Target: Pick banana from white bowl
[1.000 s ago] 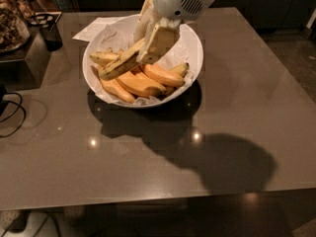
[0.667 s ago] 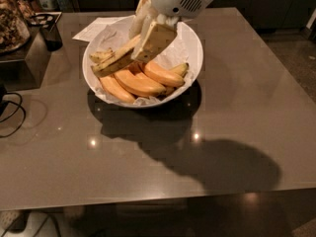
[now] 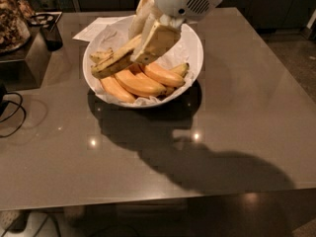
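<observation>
The white bowl (image 3: 195, 42), wide and lined with crumpled white paper, stands at the back middle of the brown table. My gripper (image 3: 141, 53) reaches down into it from above, its white wrist over the bowl's far rim. Its beige fingers (image 3: 159, 39) are shut on the right end of the banana (image 3: 111, 63), a long dull yellow-green one with dark speckles. The banana points left and slightly down over the bowl's left side and seems raised above the other fruit.
Several smooth orange-yellow bananas (image 3: 140, 83) lie in the bowl under the gripper. A sheet of paper (image 3: 93, 29) lies behind the bowl. A dark cup (image 3: 50, 32), a dark box (image 3: 27, 58) and a cable (image 3: 11, 113) are at the left.
The gripper has shifted a little with the speckled banana in it. The banana has tilted and moved along with it. The bowl has stayed put.
</observation>
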### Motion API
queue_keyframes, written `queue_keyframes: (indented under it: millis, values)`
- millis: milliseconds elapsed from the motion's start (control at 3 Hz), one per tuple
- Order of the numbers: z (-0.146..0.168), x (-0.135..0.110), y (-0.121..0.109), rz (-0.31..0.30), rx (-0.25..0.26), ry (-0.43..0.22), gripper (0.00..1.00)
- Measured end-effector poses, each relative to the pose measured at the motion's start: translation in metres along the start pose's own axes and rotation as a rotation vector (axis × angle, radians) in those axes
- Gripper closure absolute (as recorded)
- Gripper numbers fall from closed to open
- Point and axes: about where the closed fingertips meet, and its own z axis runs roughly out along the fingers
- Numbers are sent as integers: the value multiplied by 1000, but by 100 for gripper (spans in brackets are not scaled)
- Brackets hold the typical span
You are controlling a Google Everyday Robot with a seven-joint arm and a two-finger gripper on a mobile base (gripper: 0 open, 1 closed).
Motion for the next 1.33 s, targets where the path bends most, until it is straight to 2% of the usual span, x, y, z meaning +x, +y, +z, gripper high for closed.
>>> queue_keyframes:
  millis: [667, 1000, 1333]
  values:
    - [-18, -18, 23, 37, 74, -60, 100]
    - [-29, -32, 48, 44, 96, -90, 100]
    - [-29, -32, 48, 43, 96, -90, 100]
